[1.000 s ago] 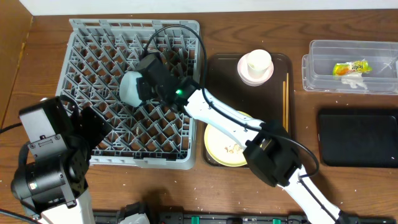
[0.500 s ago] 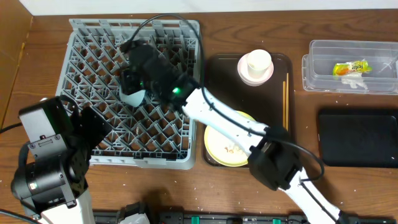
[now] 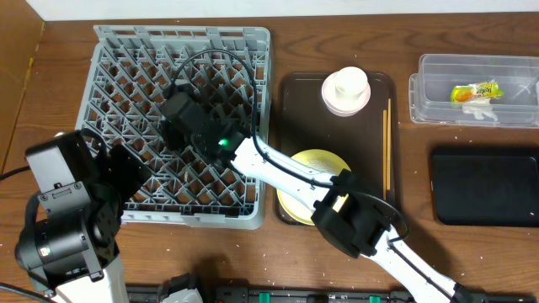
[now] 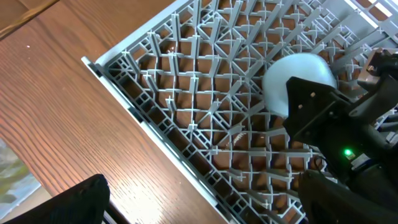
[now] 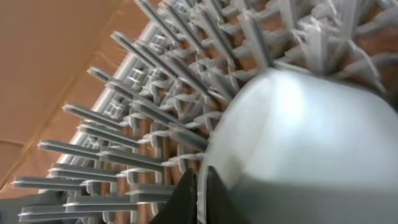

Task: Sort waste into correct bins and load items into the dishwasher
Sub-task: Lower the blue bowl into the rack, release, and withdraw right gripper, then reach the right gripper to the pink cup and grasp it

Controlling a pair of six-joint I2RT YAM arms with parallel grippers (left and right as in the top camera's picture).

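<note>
The right hand is pressed together, its 2 fingers pinching the rim of the light blue bowl. The bowl sits upside down among the pegs of the grey dish rack. The left hand hangs spread over the rack's edge, holding nothing.

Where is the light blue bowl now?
The light blue bowl sits in the grey dish rack, rim pinched by the right gripper, upper right in the left wrist view.
</note>
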